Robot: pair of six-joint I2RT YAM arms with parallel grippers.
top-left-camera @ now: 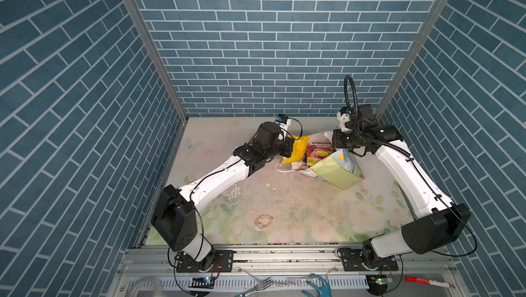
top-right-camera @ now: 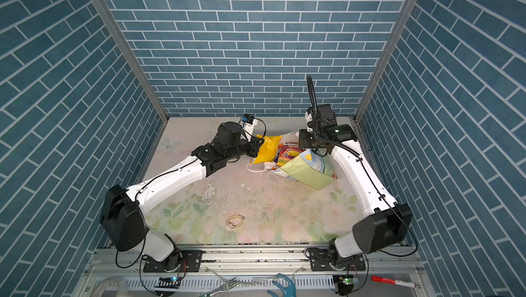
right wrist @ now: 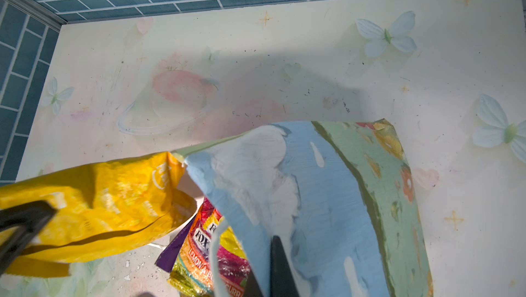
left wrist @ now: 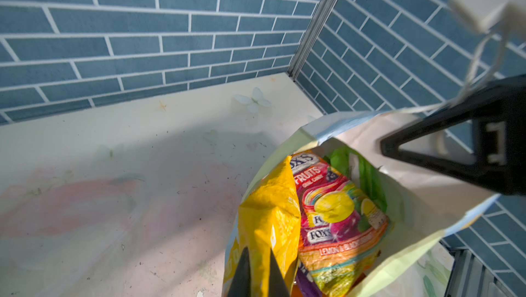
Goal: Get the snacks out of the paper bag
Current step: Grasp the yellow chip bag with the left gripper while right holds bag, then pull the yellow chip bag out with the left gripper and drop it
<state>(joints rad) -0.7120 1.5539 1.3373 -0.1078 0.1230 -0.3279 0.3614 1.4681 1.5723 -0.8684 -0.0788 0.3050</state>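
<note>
Our left gripper is closing on a fold of the yellow packet, which sticks out of the paper bag. Our right gripper clamps the bag's upper wall. The FOX'S packet lies inside, between both grippers, above the tabletop.

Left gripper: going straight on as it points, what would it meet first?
The yellow packet its fingers are closing on; beyond that, probably the FOX'S candy bag in the paper bag, though depth is unclear.
</note>
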